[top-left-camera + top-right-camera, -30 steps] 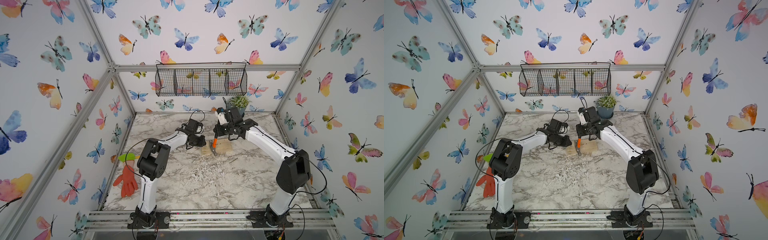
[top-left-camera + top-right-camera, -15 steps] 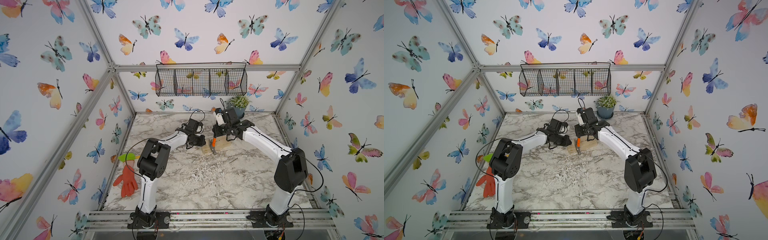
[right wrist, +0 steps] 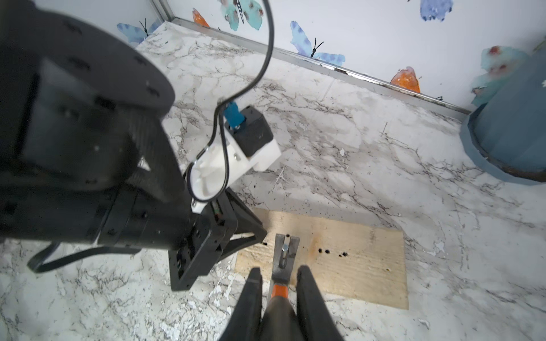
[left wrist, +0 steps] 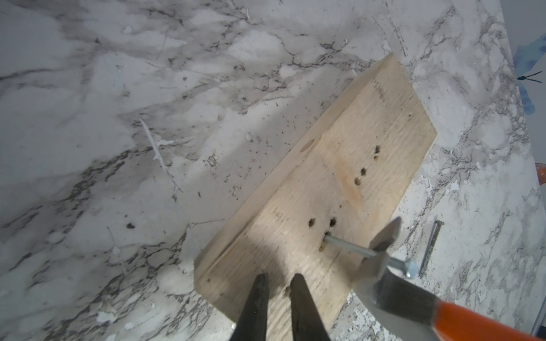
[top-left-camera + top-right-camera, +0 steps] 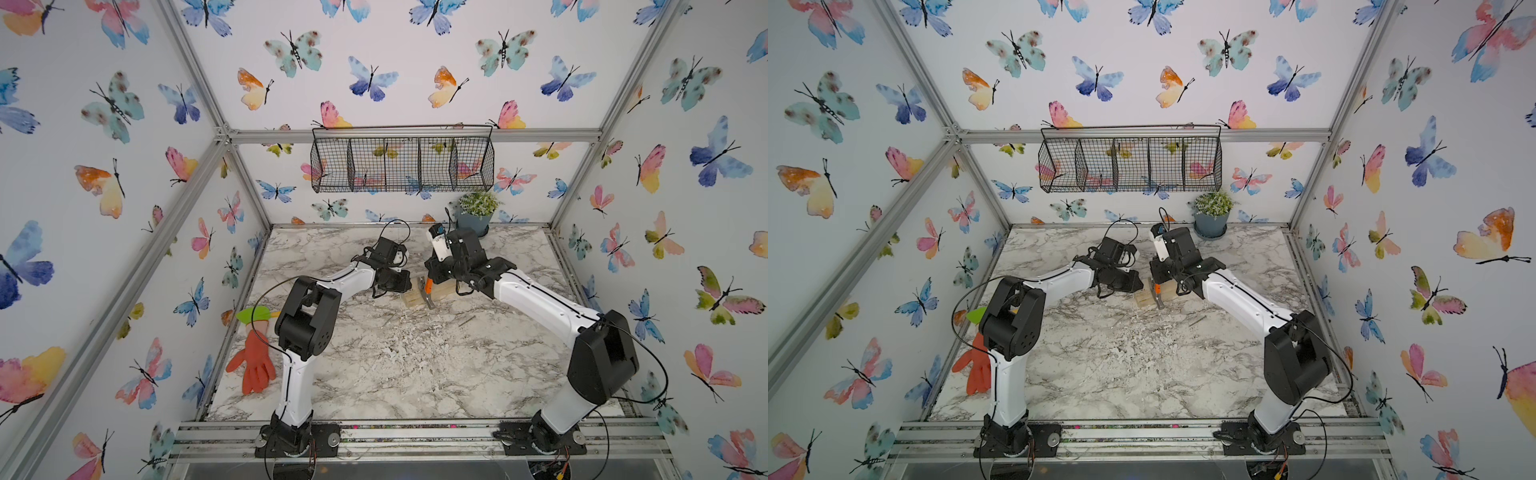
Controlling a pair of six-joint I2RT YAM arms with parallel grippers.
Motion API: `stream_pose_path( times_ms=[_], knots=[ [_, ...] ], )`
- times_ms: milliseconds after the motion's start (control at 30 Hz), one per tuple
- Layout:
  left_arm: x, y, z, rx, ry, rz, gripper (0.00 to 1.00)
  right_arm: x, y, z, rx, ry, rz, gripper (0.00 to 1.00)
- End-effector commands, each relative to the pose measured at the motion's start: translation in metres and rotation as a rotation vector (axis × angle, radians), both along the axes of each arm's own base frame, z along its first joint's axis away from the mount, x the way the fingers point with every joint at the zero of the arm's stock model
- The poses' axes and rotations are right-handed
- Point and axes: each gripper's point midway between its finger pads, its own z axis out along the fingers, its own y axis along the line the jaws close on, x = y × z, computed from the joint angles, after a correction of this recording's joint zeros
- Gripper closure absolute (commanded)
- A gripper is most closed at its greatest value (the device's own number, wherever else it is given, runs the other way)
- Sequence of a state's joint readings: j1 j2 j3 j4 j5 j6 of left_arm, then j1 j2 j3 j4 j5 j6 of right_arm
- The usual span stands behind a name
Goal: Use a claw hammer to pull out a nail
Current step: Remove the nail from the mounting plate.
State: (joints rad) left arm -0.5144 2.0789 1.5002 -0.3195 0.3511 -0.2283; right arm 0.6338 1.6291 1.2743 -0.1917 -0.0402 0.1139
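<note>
Both top views: R gripper (image 5: pixel 432 277) holds claw hammer (image 5: pixel 428 291) w/ its head on the wood block (image 5: pixel 409 300) toward the back of the table (image 5: pixel 395 374), L gripper (image 5: pixel 404 283) at the block's end. L wrist: L gripper's fingers (image 4: pixel 260 295) a narrow gap apart, pinching nothing, tips on the block; hammer fork straddles the nail (image 4: pixel 348 246) leaning out of the wood, loose nail (image 4: pixel 430 248) lying nearby. R wrist: R gripper clamped on the hammer's handle, fork under the nail head.

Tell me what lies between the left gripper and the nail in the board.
Only bare wood of the board, in the left wrist view: nothing between the left gripper and the nail.
</note>
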Motion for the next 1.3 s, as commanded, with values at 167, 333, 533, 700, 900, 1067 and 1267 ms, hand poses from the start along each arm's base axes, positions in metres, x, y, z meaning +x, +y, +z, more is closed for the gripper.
stream_pose_path(
  times_ms=[167, 333, 533, 700, 900, 1067, 1267],
  knots=[
    [-0.044, 0.021, -0.068, 0.171, 0.204, -0.017, 0.83, -0.023, 0.019, 0.064, 0.273, -0.326, 0.104, 0.97],
    [-0.045, 0.023, -0.071, 0.184, 0.211, -0.017, 0.83, -0.028, 0.013, 0.049, 0.24, -0.338, 0.107, 0.97],
    [-0.045, 0.025, -0.075, 0.213, 0.216, -0.021, 0.84, -0.009, 0.029, 0.064, 0.185, -0.208, 0.086, 0.97],
    [-0.046, 0.024, -0.077, 0.221, 0.22, -0.024, 0.84, -0.003, 0.031, 0.094, 0.199, -0.265, 0.086, 0.97],
    [-0.048, 0.026, -0.08, 0.237, 0.223, -0.023, 0.84, -0.016, 0.027, 0.068, 0.191, -0.298, 0.126, 0.97],
    [-0.047, 0.029, -0.081, 0.265, 0.222, -0.024, 0.84, -0.031, 0.017, 0.048, 0.208, -0.361, 0.148, 0.97],
    [-0.046, 0.029, -0.084, 0.279, 0.234, -0.028, 0.86, -0.038, 0.008, 0.026, 0.2, -0.373, 0.133, 0.97]
  ],
)
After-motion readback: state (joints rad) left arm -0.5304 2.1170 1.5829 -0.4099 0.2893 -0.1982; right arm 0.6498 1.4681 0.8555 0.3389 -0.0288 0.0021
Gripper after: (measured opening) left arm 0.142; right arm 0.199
